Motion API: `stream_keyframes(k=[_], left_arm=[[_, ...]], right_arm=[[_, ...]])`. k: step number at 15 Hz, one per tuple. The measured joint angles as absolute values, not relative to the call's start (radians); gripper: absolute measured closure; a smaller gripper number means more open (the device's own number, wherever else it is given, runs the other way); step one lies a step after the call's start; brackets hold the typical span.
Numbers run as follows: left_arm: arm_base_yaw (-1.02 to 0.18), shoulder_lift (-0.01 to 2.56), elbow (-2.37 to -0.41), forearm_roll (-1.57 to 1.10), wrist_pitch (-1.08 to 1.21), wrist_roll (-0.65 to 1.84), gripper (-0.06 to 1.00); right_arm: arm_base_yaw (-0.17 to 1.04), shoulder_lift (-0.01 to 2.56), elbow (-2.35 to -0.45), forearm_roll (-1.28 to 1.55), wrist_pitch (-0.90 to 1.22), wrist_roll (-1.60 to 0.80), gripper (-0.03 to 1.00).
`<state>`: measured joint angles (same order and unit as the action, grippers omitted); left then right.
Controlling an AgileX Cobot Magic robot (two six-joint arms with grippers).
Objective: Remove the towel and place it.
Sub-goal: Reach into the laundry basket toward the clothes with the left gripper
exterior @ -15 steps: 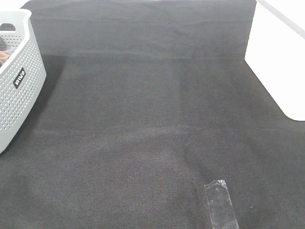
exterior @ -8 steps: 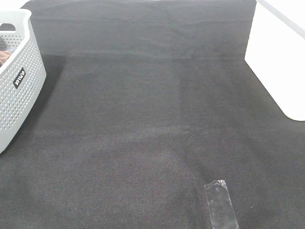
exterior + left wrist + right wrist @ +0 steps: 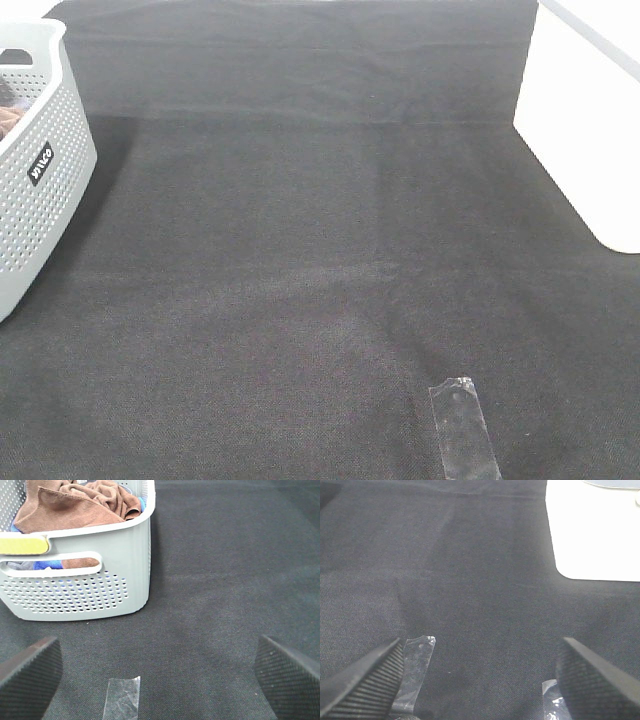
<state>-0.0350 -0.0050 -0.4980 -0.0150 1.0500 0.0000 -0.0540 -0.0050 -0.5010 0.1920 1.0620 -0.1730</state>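
Observation:
The brown towel (image 3: 75, 502) lies bunched in a grey perforated basket (image 3: 90, 587), on top of a blue cloth. In the exterior high view the basket (image 3: 40, 170) stands at the left edge and only a sliver of the towel (image 3: 10, 118) shows. My left gripper (image 3: 160, 675) is open and empty, above the black cloth, a short way from the basket's handle side. My right gripper (image 3: 480, 680) is open and empty over the black cloth. Neither gripper shows in the exterior high view.
A black cloth (image 3: 320, 250) covers the table. A strip of clear tape (image 3: 462, 425) sticks to it near the front; tape also shows in the left wrist view (image 3: 122, 697) and right wrist view (image 3: 417, 662). A white bin stands at the right.

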Motion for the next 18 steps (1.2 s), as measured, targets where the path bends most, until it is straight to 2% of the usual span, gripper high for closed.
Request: stream_keyframes(k=[18], left_arm=[[-0.035,-0.005,-0.498,-0.02,1.05,0.008,-0.05]], right_arm=[[-0.054,-0.005,-0.501,0.192,1.062,-0.173,0.21]])
